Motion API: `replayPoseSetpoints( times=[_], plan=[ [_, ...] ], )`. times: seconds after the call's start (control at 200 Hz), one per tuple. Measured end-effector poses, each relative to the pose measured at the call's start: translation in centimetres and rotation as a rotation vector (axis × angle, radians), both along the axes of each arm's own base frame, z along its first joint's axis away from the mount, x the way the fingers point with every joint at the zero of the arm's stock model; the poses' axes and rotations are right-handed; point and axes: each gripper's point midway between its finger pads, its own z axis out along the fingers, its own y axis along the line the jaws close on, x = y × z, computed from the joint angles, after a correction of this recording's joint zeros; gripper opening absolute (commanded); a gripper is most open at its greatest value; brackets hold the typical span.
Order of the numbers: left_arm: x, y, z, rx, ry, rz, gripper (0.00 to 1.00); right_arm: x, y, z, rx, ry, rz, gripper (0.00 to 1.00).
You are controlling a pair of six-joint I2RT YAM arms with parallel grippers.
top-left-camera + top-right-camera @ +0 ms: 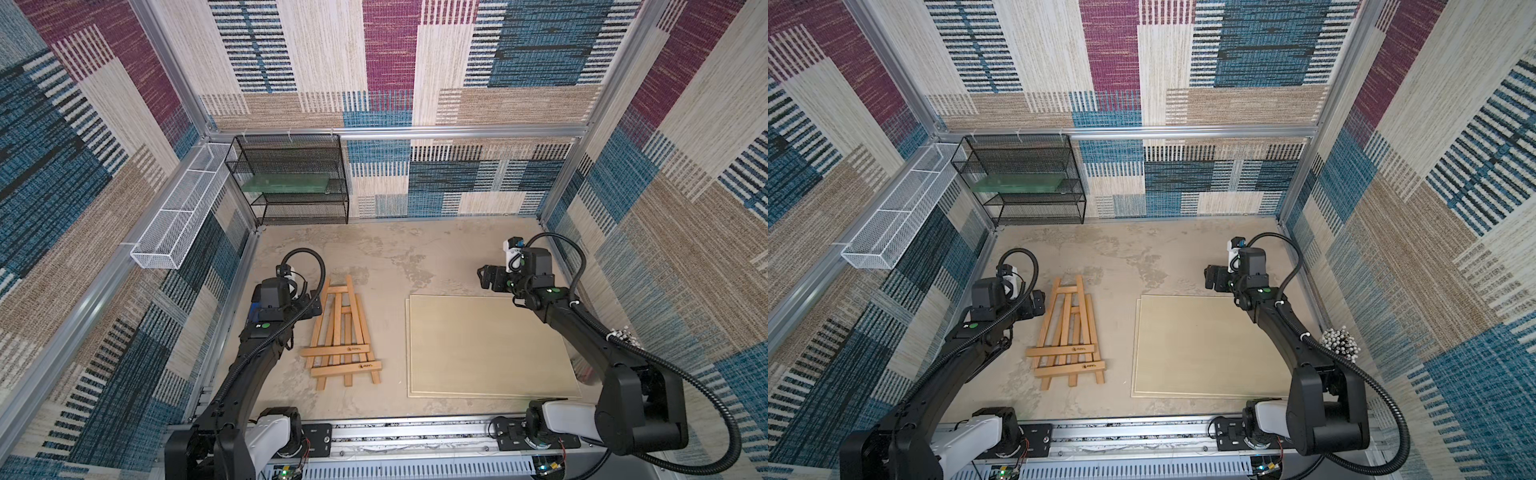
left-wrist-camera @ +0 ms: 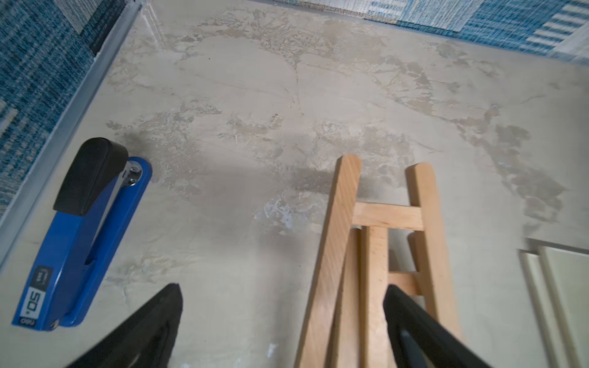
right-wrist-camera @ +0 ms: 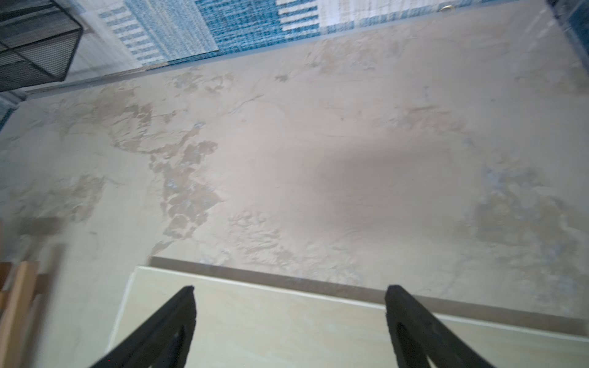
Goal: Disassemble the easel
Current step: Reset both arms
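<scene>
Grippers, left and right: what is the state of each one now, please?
Left gripper: open, holding nothing, next to the easel.
Right gripper: open, holding nothing, near the board.

Easel (image 1: 336,350) honey-tan wood. Board (image 1: 490,345) pale cream. Stapler (image 2: 79,235) blue, black cap. Tabletop (image 1: 395,257) mottled beige. Walls (image 1: 386,50) striped blue, magenta, cream.

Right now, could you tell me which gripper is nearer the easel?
Left. The left gripper hovers beside the easel; the right gripper hangs over the board, farther off.
</scene>
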Motion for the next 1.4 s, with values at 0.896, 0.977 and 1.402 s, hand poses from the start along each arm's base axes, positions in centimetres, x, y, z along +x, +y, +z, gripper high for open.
replayPoseSetpoints(
  times=[0.896, 0.977, 1.402],
  plan=[
    [5.3, 1.5, -4.7, 0.148, -0.272, 0.004, 0.99, -1.2, -5.2, -1.9, -0.133, -0.426, -0.073, 0.95],
    [5.5, 1.6, -5.0, 0.148, -0.278, 0.005, 0.98, -1.7, -5.2, -1.6, -0.136, -0.449, -0.077, 0.95],
    [6.3, 1.6, -4.9, 0.147, -0.291, 0.007, 0.99, -2.1, -5.1, -0.8, -0.107, -0.514, -0.085, 0.95]
  ],
)
